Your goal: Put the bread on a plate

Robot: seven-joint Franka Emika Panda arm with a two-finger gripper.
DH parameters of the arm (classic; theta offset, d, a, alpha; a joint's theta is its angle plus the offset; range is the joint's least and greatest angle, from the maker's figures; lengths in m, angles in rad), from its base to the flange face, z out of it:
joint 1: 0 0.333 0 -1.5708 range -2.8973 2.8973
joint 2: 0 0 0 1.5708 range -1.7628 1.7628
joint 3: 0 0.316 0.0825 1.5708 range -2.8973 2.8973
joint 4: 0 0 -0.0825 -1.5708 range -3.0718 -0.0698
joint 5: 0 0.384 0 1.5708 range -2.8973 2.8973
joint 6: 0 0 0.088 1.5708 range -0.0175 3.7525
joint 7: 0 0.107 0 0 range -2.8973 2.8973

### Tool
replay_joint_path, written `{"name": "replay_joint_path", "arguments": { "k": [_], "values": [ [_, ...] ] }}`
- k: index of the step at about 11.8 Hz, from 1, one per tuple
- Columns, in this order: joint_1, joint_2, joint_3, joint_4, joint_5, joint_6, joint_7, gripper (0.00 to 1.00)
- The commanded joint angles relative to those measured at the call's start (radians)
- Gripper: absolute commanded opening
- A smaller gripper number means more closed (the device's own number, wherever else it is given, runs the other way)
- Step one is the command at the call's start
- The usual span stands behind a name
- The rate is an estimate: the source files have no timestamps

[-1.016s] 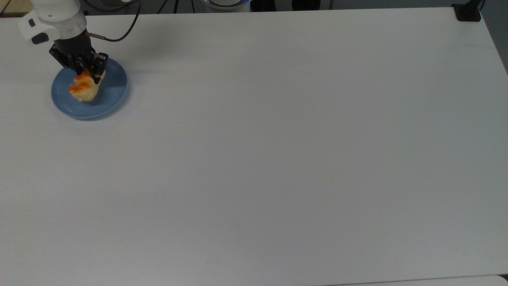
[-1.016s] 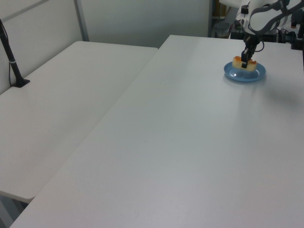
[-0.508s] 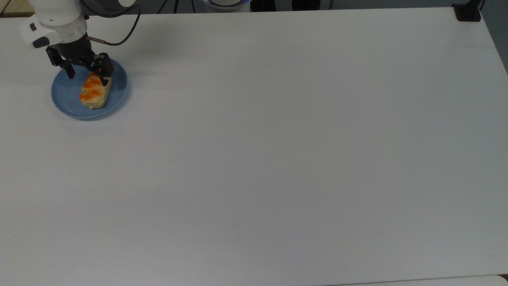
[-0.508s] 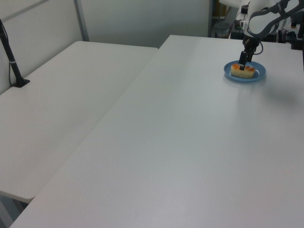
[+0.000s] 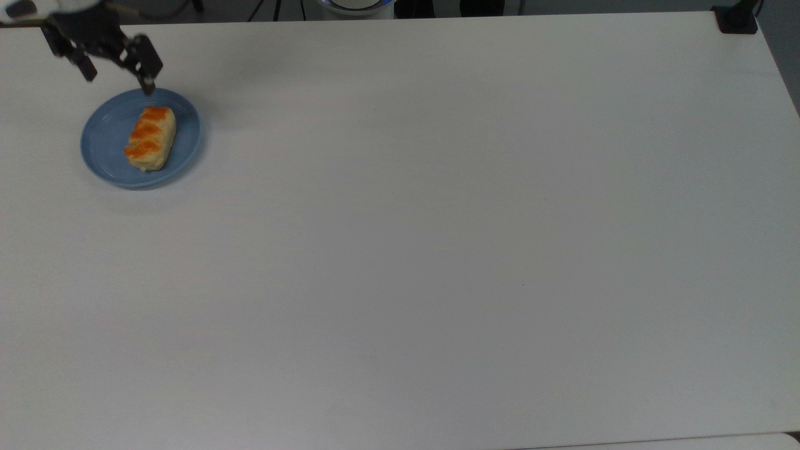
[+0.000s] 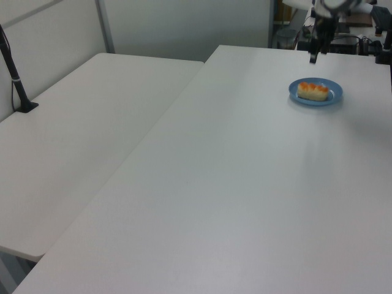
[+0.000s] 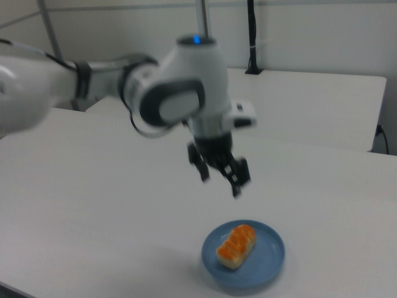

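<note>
The bread (image 5: 150, 138), a small pale loaf with orange glazed bumps, lies flat on the round light-blue plate (image 5: 103, 153) at the top view's far left. It also appears as the bread (image 7: 236, 246) on the plate (image 7: 268, 261) in the right view, and as the bread (image 6: 313, 91) on the plate (image 6: 331, 98) in the left view. My gripper (image 5: 117, 79) hangs open and empty above the plate's far edge, clear of the loaf; the right view has the gripper (image 7: 220, 183) well above it.
The white table (image 5: 437, 219) stretches wide to the top view's right. A black clamp (image 5: 737, 19) sits at its far right corner. A second white table (image 6: 79, 122) adjoins on the left view's left, with a black post (image 6: 15, 79) on it.
The gripper let go of the bread, opened, and rose up and back off the plate. The bread settled flat on the plate.
</note>
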Motion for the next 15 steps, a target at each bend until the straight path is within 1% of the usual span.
{"name": "replay_joint_path", "arguments": {
  "k": [1, 2, 4, 5, 6, 7, 8, 10, 11, 13, 15],
  "values": [
    [0.154, -0.011, -0.004, 0.257, 0.040, -0.330, 0.106, 1.00],
    [0.212, -0.011, -0.002, 0.291, 0.040, -0.355, 0.155, 1.00],
    [0.319, -0.013, -0.004, 0.326, 0.040, -0.358, 0.288, 1.00],
    [0.370, -0.018, -0.016, 0.340, 0.042, -0.360, 0.341, 1.00],
    [0.408, -0.030, -0.016, 0.342, 0.039, -0.352, 0.379, 1.00],
    [0.450, -0.027, -0.016, 0.342, 0.029, -0.348, 0.384, 1.00],
    [0.456, -0.027, -0.015, 0.337, 0.017, -0.348, 0.361, 1.00],
    [0.459, -0.025, -0.013, 0.334, -0.010, -0.346, 0.207, 1.00],
    [0.460, -0.021, -0.015, 0.330, -0.017, -0.342, 0.174, 1.00],
    [0.459, -0.018, -0.015, 0.308, -0.059, -0.293, 0.146, 1.00],
    [0.461, -0.028, -0.015, 0.302, -0.063, -0.298, 0.172, 1.00]
  ]
}}
